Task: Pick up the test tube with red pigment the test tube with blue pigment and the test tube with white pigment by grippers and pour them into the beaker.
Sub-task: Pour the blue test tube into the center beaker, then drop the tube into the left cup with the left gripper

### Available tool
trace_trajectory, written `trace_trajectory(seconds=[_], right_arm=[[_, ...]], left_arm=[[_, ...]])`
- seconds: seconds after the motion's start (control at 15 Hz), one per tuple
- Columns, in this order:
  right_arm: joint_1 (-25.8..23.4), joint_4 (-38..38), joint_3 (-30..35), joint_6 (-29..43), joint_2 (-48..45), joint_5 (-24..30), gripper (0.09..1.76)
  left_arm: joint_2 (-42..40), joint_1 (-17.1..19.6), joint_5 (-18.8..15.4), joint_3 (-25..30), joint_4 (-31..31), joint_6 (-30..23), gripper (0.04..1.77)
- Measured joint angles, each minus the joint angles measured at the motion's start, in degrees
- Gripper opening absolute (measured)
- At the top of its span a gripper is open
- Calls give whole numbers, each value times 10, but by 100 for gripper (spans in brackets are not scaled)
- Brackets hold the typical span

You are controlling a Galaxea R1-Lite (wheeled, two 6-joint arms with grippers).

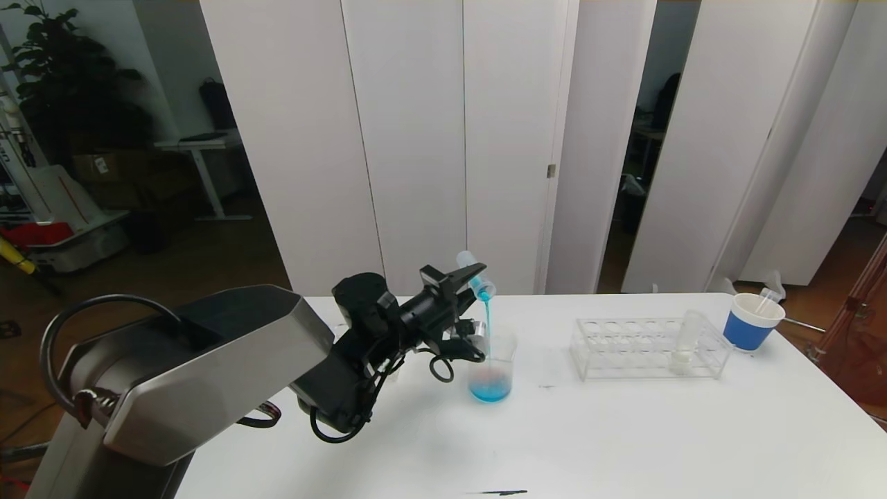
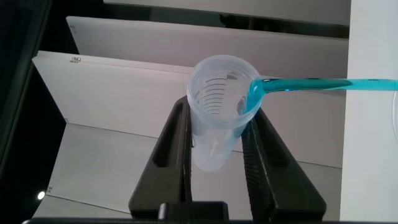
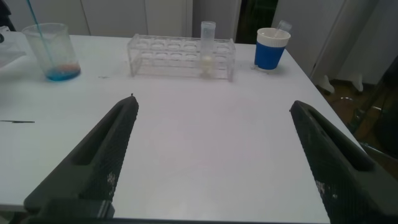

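Observation:
My left gripper [image 1: 466, 276] is shut on the test tube with blue pigment [image 1: 477, 274], tipped mouth-down above the beaker [image 1: 493, 366]. A thin blue stream falls from the tube's mouth into the beaker, which holds blue liquid with a reddish patch. In the left wrist view the tube [image 2: 217, 112] sits between the two black fingers [image 2: 171, 155], blue running off its rim. The test tube with white pigment [image 1: 686, 343] stands upright in the clear rack [image 1: 648, 348]; it also shows in the right wrist view [image 3: 207, 48]. My right gripper [image 3: 211, 134] is open and empty over the table, out of the head view.
A blue paper cup [image 1: 752, 321] with a white rim stands at the table's far right, beyond the rack. A thin dark mark [image 1: 499, 493] lies near the table's front edge. White folding panels stand behind the table.

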Motion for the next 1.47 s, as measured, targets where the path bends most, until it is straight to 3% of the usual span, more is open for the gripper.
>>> trace_trajectory(seconds=[1.47], right_arm=[[0,0,0,0,0,0,175]], left_arm=[[-35,3,8,13,7,0,56]])
